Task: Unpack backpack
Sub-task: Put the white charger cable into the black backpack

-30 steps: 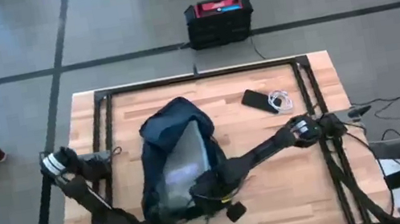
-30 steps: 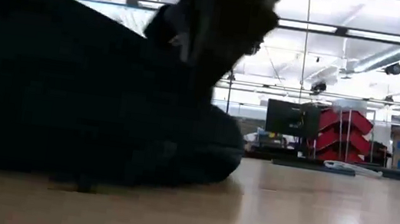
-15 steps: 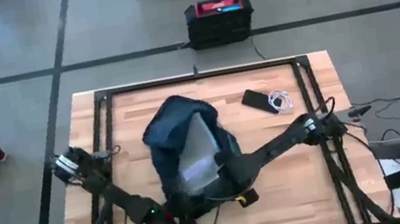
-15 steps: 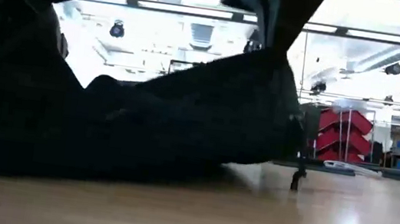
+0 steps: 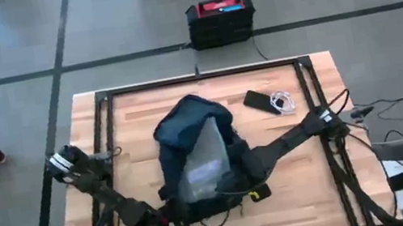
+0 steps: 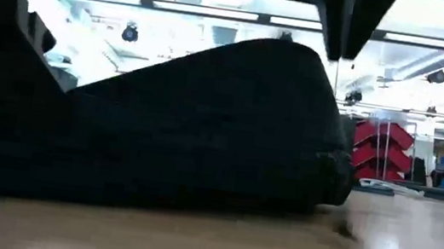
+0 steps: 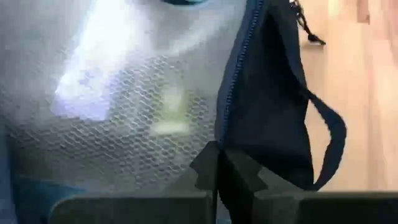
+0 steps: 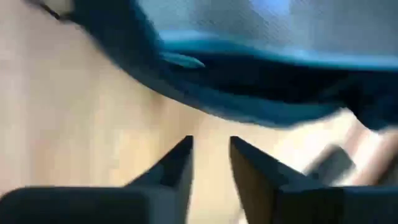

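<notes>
- Left gripper (image 7: 217, 171): fingers pressed together, pinching the backpack's (image 5: 197, 159) zippered navy edge at its near end.
- Right gripper (image 8: 210, 163): fingers slightly parted, nothing between them; bare wooden table (image 5: 296, 187) shows through the gap, the backpack's rim just beyond.
- Backpack lies mid-table, opened, pale mesh lining (image 7: 106, 124) exposed.
- Smartphone (image 5: 260, 102) and white cable (image 5: 282, 102) lie apart, toward the far right.

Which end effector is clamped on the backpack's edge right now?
The left end effector, shut on the backpack by its zipper; the right end effector is open over bare table.
</notes>
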Available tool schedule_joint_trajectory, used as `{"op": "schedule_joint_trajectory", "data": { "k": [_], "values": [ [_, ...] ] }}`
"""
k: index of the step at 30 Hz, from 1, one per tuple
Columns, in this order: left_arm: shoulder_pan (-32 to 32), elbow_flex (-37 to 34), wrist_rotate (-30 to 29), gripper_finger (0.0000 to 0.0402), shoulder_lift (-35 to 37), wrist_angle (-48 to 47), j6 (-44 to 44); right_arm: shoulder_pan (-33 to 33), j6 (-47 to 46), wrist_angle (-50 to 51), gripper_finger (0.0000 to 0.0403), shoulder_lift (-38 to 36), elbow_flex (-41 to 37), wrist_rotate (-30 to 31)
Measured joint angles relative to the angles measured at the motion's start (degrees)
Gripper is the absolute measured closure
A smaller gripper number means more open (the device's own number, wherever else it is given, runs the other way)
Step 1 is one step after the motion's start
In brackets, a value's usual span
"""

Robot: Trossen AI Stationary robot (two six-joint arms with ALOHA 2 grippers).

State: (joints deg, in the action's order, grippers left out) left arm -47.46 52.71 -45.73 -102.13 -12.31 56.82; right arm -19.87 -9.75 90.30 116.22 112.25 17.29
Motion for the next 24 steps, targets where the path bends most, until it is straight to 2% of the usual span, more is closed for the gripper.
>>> {"op": "schedule_joint_trajectory", "data": {
  "k": [2,6,11,14,19,24],
  "values": [
    [-0.6,0.0,-2.0,0.0401,0.0,1.1,0.8,2.2,-1.2,0.1,0.0235,-3.3,-4.3,3.0],
    [-1.2,0.0,-7.6,0.0401,-0.2,2.9,-0.4,9.8,-2.2,-4.4,0.0203,-10.1,-16.0,0.2],
    [-1.0,0.0,-11.8,0.0401,-0.2,3.2,-2.5,23.0,-0.7,-12.9,0.0202,-21.3,-32.4,-4.0],
    [-0.7,0.0,-12.1,0.0401,-0.2,3.2,-3.9,31.7,0.9,-18.6,0.0206,-24.9,-40.7,-8.4],
    [-0.3,0.0,-12.9,0.0401,-0.2,3.1,-5.3,44.6,6.1,-23.5,0.0207,-23.6,-48.5,-14.0],
    [-0.2,0.0,-12.9,0.0401,-0.2,2.8,-5.3,52.7,8.3,-23.7,0.0208,-20.2,-53.1,-14.4]
  ]
}}
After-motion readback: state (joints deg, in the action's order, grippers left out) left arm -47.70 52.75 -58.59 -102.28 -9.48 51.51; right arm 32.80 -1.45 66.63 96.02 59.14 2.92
